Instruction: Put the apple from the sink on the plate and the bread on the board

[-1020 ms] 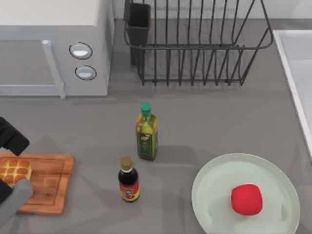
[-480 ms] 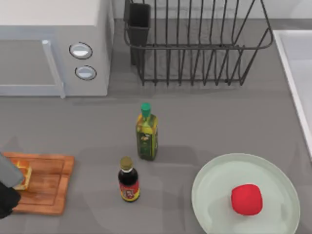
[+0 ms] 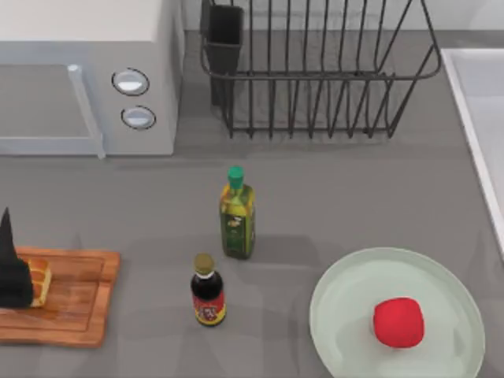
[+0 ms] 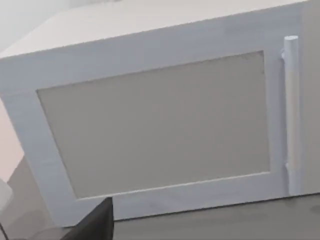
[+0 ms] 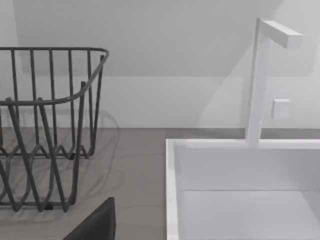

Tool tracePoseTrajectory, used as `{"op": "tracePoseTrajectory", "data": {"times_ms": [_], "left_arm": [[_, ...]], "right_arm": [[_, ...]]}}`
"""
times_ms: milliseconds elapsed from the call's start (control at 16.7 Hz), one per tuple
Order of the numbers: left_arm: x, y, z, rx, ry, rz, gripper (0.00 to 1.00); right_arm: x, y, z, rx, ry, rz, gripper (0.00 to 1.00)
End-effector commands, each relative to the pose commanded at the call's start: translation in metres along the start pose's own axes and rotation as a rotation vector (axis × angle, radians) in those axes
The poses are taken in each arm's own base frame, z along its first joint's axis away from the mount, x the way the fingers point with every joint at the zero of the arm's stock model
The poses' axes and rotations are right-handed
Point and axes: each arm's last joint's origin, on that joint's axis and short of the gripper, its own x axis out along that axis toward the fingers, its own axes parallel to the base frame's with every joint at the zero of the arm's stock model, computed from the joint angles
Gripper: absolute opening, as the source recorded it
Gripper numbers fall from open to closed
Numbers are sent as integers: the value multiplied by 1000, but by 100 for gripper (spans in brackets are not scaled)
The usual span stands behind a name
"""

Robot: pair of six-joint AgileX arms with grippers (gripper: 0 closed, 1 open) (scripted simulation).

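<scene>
Top view: the apple (image 3: 398, 321) sits on the plate (image 3: 346, 291) at lower right. The bread (image 3: 39, 282) lies on the board (image 3: 75, 303) at lower left, partly hidden by the left gripper (image 3: 12, 268); its grip state cannot be told. The sink (image 3: 472, 118) edges the right side.

Left wrist view: a microwave (image 4: 160, 125).

Right wrist view: a rack (image 5: 45, 125) and the sink's rim.

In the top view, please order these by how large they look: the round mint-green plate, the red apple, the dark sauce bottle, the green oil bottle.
1. Round mint-green plate, clearly largest.
2. Green oil bottle with green cap.
3. Dark sauce bottle with red label, only slightly smaller than the oil bottle.
4. Red apple, close to the sauce bottle in area, so this last ranking is unsure.
</scene>
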Motion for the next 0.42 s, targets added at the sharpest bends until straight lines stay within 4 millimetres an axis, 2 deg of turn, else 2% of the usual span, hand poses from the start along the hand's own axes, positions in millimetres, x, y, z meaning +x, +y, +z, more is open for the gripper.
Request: {"op": "tracePoseTrajectory", "data": {"times_ms": [180,420], "left_arm": [[-2,1,-1,-143,-51,-2,100],[-2,1,-2,-187,-68,-4,100]], "right_arm": [[0,0,0,0,0,0,100],[0,0,0,0,0,0,100]]}}
